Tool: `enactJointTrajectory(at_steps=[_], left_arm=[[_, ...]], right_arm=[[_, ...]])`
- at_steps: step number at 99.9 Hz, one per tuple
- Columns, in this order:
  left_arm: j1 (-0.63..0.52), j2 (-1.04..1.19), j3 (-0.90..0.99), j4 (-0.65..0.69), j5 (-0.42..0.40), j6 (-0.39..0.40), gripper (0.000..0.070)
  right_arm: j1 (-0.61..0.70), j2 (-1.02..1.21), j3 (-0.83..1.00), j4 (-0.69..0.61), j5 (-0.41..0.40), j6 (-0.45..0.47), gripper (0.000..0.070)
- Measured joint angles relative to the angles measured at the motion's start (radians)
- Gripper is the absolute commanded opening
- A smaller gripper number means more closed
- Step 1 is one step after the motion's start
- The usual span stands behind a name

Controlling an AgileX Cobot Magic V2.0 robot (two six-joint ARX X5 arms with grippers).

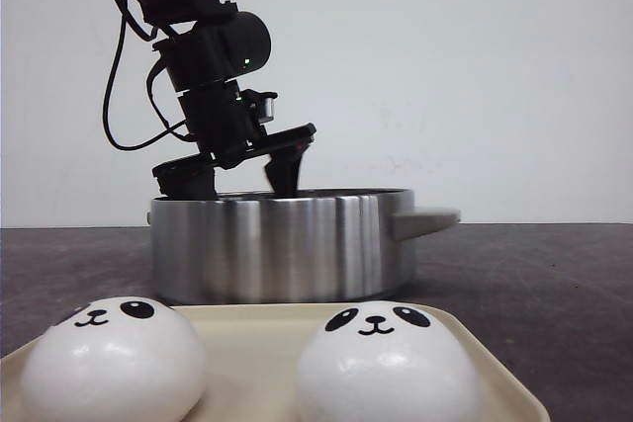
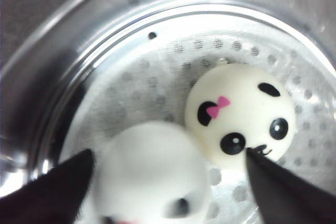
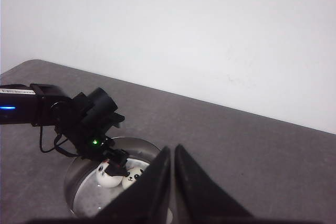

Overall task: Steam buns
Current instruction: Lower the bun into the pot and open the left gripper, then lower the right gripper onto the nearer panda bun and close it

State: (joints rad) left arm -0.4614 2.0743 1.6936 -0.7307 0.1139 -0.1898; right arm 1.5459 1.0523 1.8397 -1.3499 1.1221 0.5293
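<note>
In the front view my left gripper (image 1: 240, 177) reaches down into a steel pot (image 1: 287, 244), its fingertips hidden behind the rim. The left wrist view shows two buns on the pot's perforated plate (image 2: 157, 87). A blurred bun (image 2: 152, 171) lies between the wide-open fingers of that gripper (image 2: 168, 151); the right finger stands apart from it. A bun with a pink bow (image 2: 241, 116) rests beside it. Two more panda-faced buns (image 1: 114, 358) (image 1: 388, 363) sit on a cream tray (image 1: 257, 343). My right gripper (image 3: 172, 150) hangs high, shut and empty.
The pot has a stubby handle (image 1: 425, 216) on its right side and stands on a dark grey table (image 1: 534, 284). From the right wrist view the pot (image 3: 79, 166) lies far below, with the left arm (image 3: 63, 111) over it. A white wall is behind.
</note>
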Motion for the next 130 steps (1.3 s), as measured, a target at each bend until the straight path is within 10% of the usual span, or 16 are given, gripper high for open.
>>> enactJointTrajectory(at_steps=[59, 108, 116, 130], left_arm=[[-0.023, -0.066, 0.288, -0.135, 0.014, -0.097, 0.0625], [-0.23, -0.623, 0.306, -0.177, -0.019, -0.096, 0.0625], [-0.277, -0.688, 0.306, -0.211, -0.052, -0.085, 0.0625], [-0.321, -0.797, 0.306, -0.292, -0.092, -0.074, 0.0626]], right_arm=[[-0.016, 0.014, 0.0, 0.0, -0.036, 0.043, 0.0006], [-0.385, 0.027, -0.325, 0.008, -0.519, 0.099, 0.0008], [-0.438, 0.027, -0.475, 0.08, -0.626, 0.099, 0.0143], [-0.501, 0.056, -0.74, 0.341, -0.878, 0.104, 0.0634]])
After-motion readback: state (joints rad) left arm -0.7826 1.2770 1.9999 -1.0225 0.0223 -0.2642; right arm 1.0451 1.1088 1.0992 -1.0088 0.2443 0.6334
